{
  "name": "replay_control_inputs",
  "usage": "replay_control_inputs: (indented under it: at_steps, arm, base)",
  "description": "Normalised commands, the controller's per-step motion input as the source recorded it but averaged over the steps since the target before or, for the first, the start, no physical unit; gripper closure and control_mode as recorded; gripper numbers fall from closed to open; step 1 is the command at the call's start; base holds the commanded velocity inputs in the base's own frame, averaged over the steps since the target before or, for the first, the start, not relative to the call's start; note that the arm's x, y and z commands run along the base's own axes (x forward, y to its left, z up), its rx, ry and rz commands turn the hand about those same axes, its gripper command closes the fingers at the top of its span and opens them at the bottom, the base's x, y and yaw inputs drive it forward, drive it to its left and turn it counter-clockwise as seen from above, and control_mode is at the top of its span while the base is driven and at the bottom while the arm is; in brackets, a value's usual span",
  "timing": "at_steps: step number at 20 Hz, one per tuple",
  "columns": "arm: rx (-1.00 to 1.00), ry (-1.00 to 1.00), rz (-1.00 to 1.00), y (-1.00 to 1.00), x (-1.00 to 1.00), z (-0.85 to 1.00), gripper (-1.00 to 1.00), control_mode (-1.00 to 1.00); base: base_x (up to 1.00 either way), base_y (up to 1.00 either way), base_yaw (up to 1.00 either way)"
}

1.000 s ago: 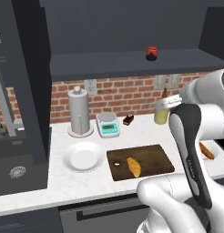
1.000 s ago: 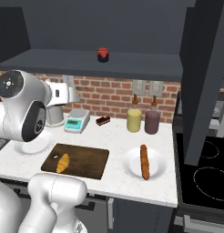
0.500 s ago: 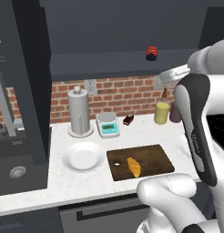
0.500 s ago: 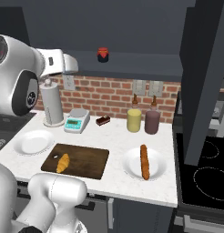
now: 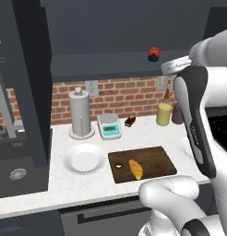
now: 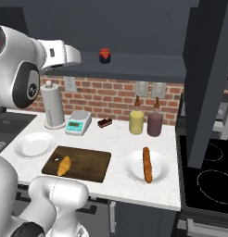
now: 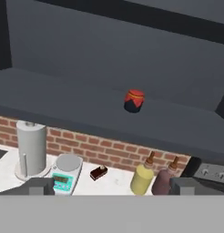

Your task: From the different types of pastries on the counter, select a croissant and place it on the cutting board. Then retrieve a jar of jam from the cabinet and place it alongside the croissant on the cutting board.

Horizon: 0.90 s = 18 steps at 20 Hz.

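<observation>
Arm has risen to shelf height, gripper wide and empty; croissant on cutting board, jar of jam ahead, ungrabbed.

A paper towel roll stands beside a kitchen scale at the brick wall. An empty white plate lies nearby; yellow canister and maroon canister stand together.

Glossy white arm, dark joints
</observation>
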Motion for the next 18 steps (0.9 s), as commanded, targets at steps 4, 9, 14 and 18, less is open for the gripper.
replay_control_inputs:
  at_steps: [4, 9, 14, 18]
  arm:
    - [0.00, -0.18, -0.06, -0.03, 0.45, 0.00, -1.00, -1.00]
    - [0.00, 0.00, -0.17, -0.01, 0.56, 0.00, -1.00, -1.00]
    - [0.00, 0.00, -0.20, -0.22, 0.56, 0.13, -1.00, -1.00]
    - [0.04, 0.07, -0.09, -0.32, 0.17, 0.20, -1.00, -1.00]
  base:
    - [0.00, 0.00, 0.00]
    - [0.00, 0.00, 0.00]
    - [0.00, 0.00, 0.00]
    - [0.00, 0.00, 0.00]
